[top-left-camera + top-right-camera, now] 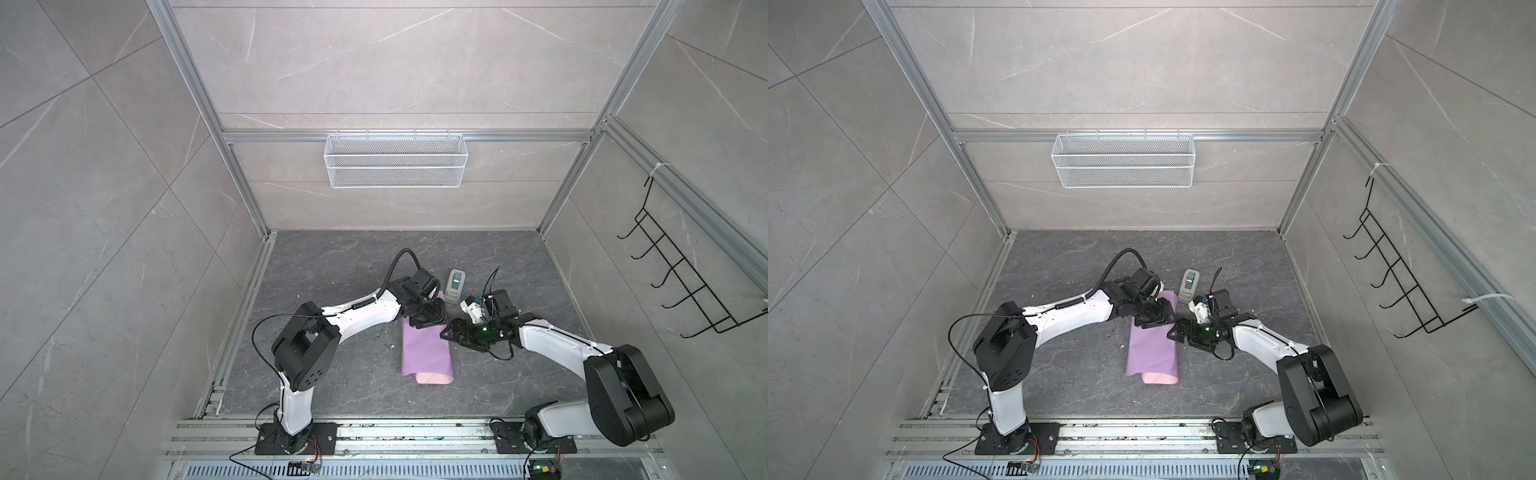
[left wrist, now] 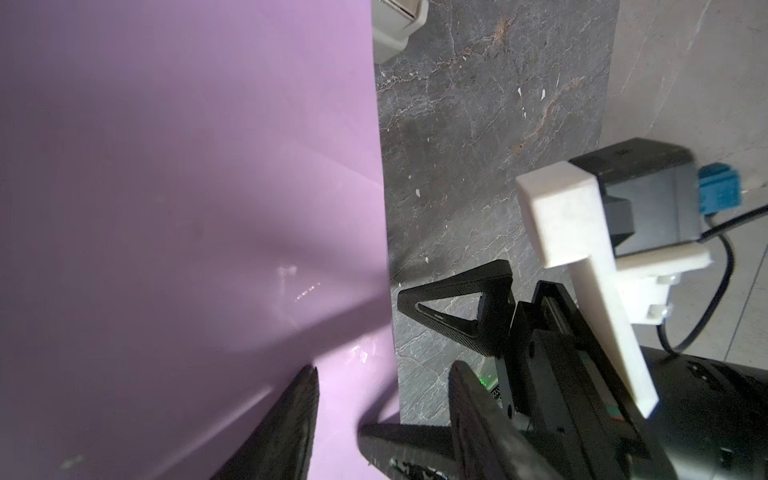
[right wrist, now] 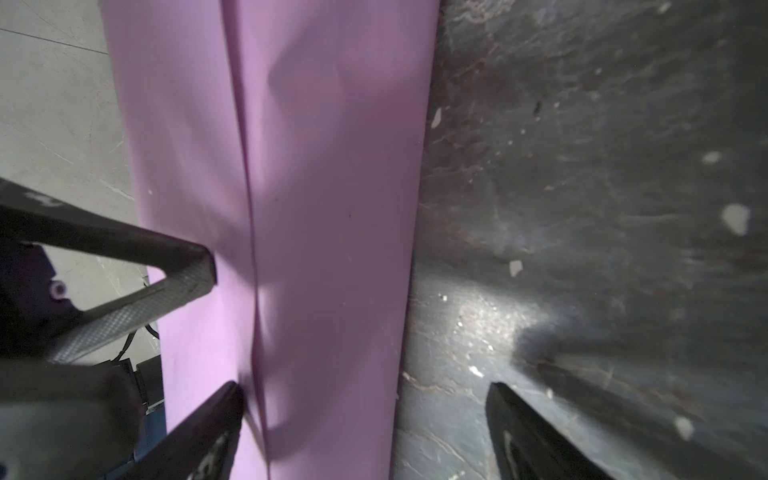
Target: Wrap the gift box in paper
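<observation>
Paper (image 1: 426,353) lies folded lilac-side up mid-table (image 1: 324,374), with its pink end (image 1: 434,378) poking out nearest me. Further back, the left gripper (image 2: 384,368) and right gripper (image 3: 365,386) are both spread, each straddling the paper's right edge and pinching nothing. Grey gadget (image 1: 455,286) sits just past it, label too small to read. Loads of bare table all round.

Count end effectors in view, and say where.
2: left end effector over the paper, far part; right end effector straddling its right edge. None seems hidden.
</observation>
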Tool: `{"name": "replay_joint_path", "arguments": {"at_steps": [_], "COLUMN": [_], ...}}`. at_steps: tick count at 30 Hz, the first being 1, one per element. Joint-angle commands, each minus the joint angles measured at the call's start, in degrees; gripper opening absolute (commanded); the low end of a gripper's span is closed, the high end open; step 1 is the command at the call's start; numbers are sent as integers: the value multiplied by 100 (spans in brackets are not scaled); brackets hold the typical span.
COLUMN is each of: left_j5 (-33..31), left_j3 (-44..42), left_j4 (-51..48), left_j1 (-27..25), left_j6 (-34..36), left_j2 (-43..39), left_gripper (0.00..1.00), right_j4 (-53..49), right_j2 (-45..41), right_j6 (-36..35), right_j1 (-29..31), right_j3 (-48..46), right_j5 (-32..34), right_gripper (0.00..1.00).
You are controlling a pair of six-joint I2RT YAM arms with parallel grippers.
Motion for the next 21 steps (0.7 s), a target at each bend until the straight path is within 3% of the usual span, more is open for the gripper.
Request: {"name": "replay_joint_path", "arguments": {"at_steps": [1,13,21], "left_j5": [-255,-603,-1411], "left_j3": [-68,738,-180], "left_j4": [-504,-981,-832], "left_j1": [-77,-62,276], "left_j6": [97,482,870], "left_j2": [284,-85,-1192], "left_gripper": [55,60,62], "right_j4": [-203,-308,-284], "right_j2": [125,188,241], "right_j6": [-151,-209,-229], "right_j1": [26,26,26], "right_j3": [-119,-208,-164], "right_j5": [572,651,588], "right_gripper": [91,89,89]}}
